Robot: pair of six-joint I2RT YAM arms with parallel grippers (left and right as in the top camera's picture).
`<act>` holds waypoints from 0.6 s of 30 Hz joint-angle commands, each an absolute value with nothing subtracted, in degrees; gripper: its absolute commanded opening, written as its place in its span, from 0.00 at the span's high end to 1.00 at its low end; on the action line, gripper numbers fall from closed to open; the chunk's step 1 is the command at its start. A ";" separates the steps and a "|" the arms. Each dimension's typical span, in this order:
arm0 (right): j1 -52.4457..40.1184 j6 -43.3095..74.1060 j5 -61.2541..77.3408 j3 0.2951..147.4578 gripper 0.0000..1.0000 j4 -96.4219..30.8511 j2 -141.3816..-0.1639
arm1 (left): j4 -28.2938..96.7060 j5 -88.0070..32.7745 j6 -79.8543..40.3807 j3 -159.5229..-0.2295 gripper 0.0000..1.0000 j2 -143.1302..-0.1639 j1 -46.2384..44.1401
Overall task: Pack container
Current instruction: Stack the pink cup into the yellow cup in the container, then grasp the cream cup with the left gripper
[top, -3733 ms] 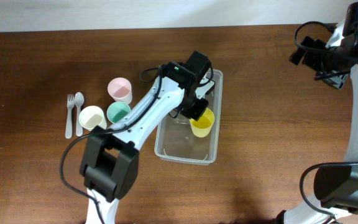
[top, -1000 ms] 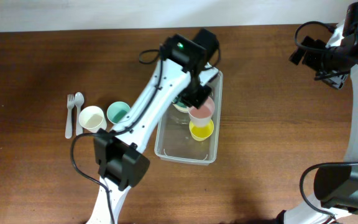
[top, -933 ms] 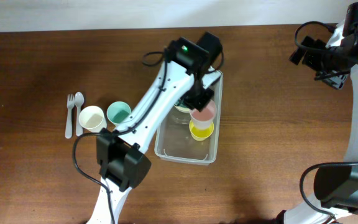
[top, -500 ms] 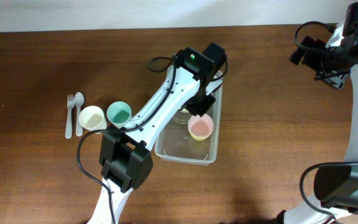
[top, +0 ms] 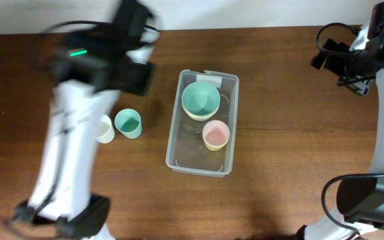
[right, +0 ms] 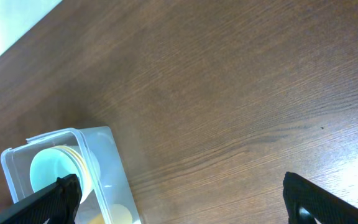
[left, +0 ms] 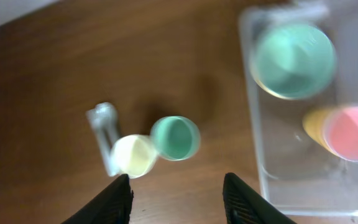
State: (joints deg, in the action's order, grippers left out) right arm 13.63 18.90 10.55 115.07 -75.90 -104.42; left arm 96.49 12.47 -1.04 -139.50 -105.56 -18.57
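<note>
The clear container (top: 173, 148) stands mid-table. It holds a green bowl (top: 201, 100) nested on a pale yellow one, and a pink cup (top: 215, 135) nested in a yellow cup. My left gripper (top: 133, 70) is blurred, up and left of the container. In the left wrist view it (left: 179, 199) is open and empty, high above a teal cup (left: 174, 137) and a pale yellow cup (left: 133, 155), with the container (left: 253, 124) to the right. My right gripper (top: 342, 63) is at the far right; in its wrist view it (right: 182, 193) is open and empty.
The teal cup (top: 127, 123) and the pale yellow cup (top: 105, 129) stand on the table left of the container, the latter partly behind my left arm. A blurred white fork and spoon lie beside them. The container's corner (right: 107, 162) shows in the right wrist view.
My left gripper let go of the pink cup, which now sits in the yellow cup in the container. The left arm swung away to the left. The right arm has not moved.
</note>
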 commanded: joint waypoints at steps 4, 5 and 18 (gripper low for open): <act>13.47 18.90 10.46 115.39 0.01 -75.90 -104.44 | 95.83 10.09 -7.33 -133.01 0.39 -105.89 -2.17; 13.47 18.90 10.46 115.39 0.01 -75.90 -104.44 | 93.76 9.17 -7.31 -128.22 0.39 -106.54 1.08; 13.47 18.90 10.46 115.39 0.01 -75.90 -104.44 | 72.16 -3.88 -2.74 -97.08 0.37 -112.71 10.28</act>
